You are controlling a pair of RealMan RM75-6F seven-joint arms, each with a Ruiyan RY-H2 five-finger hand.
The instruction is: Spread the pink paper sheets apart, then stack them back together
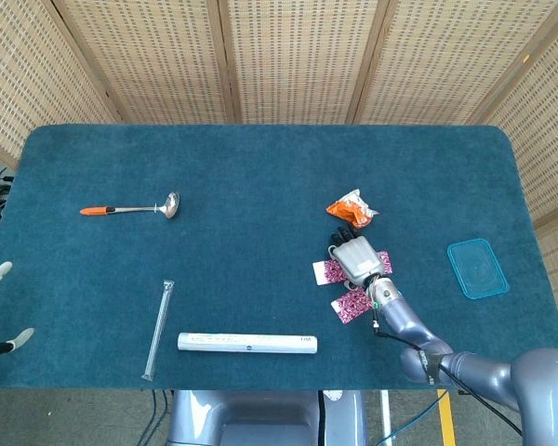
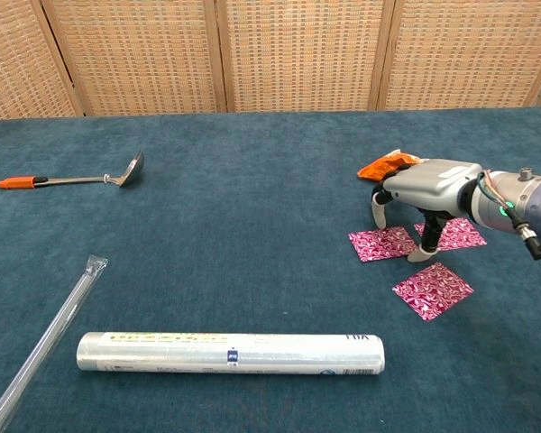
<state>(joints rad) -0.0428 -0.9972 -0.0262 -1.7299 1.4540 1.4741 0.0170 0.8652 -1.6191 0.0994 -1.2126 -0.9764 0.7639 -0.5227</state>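
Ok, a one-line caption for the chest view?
Right hand arched on its fingers over three spread pink paper sheets on a blue table.

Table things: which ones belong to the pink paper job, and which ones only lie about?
Job: three pink paper sheets, spread apart; right hand over them.

Lying about: ladle, foil roll, plastic tube, orange packet, teal lid.

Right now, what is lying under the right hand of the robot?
Under the right hand lie two pink paper sheets side by side on the table; one finger reaches down between them. A third sheet lies nearer, uncovered. In the head view the hand covers their inner edges.
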